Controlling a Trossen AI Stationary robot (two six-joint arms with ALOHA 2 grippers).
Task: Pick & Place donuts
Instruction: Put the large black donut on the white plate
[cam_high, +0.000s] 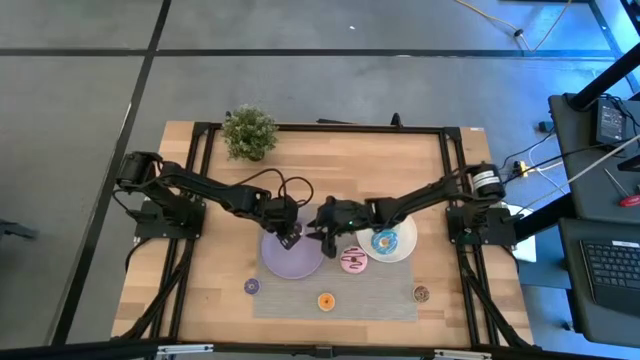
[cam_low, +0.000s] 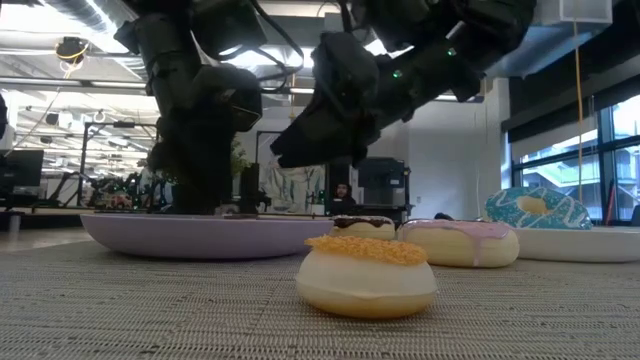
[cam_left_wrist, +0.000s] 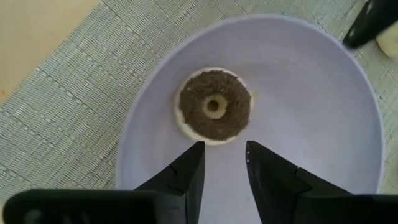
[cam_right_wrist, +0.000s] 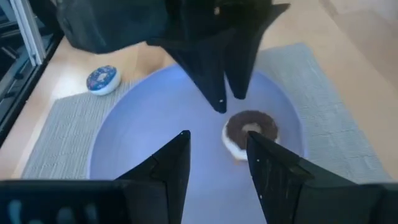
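Chocolate donut (cam_left_wrist: 214, 106) lies flat on lilac plate (cam_left_wrist: 323, 112). My left fingers (cam_left_wrist: 224, 163) released, poised above it. My right fingers (cam_right_wrist: 217, 155) released, nearby. Judged light, rigid, slick; pinch across ring.

7 donuts (cam_high: 353, 260), 2 plates (cam_high: 292, 258)

You see even, bright light on the table (cam_high: 200, 200); in the low view the arms stand dark against bright ceiling lamps.
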